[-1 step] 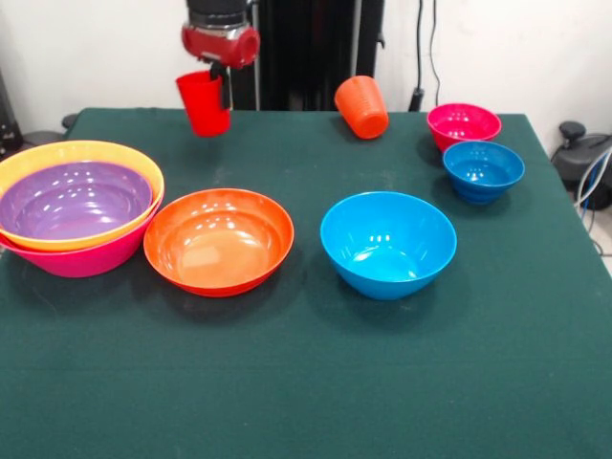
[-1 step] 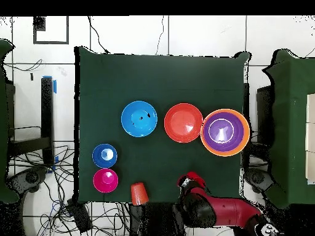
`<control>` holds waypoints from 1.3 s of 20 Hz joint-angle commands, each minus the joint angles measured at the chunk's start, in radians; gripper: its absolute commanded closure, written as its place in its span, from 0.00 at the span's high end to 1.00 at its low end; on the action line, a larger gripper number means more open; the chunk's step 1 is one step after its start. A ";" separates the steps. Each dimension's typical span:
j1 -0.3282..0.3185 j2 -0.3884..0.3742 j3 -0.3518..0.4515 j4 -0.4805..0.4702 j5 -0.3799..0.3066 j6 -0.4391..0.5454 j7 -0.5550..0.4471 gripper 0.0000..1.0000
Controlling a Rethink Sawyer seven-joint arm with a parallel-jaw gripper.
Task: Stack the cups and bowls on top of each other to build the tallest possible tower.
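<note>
A green-covered table [image 1: 306, 402] holds glossy plastic bowls and cups, described here from largest to smallest.

At one side sits the tower so far: a big pink bowl [image 1: 81, 260] with a big yellow-orange bowl [image 1: 57, 158] nested in it and a purple bowl [image 1: 75, 199] nested inside that. Three pieces, one of each.

Just beside it, rims nearly touching, is a shallow red-orange bowl [image 1: 218, 239]. Only one rim can be made out; whether a second lies nested within cannot be told.

Apart from that stands one medium blue bowl [image 1: 387, 244]. Toward the far corner are one small blue bowl [image 1: 483, 170] and one small magenta bowl [image 1: 464, 124], close together.

There are two cups. The orange cup [image 1: 362, 106] lies tipped on its side near the table's far edge. The red cup [image 1: 204, 102] hangs in the air above that edge, upright with its mouth up, slightly tilted, gripped by the robot's gripper [image 1: 219, 84], whose fingers are closed on the cup's rim, apparently one inside and one outside the wall.

All the pieces look light, stiff and slippery, probably not fragile. The bowls are likely best pinched at the rim wall, since their bodies are too wide to span. The tipped orange cup would roll easily and may be best taken across its body.
</note>
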 commanded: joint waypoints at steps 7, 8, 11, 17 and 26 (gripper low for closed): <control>-0.195 0.226 0.388 -0.270 -0.210 0.330 -0.442 0.00; -0.222 0.227 0.425 -0.277 -0.199 0.394 -0.517 0.00; -0.277 0.229 0.490 -0.292 -0.174 0.510 -0.647 0.00; -0.380 0.206 0.570 -0.340 -0.149 0.683 -0.870 0.00; -0.430 -0.057 0.576 -0.309 -0.071 0.853 -0.966 0.00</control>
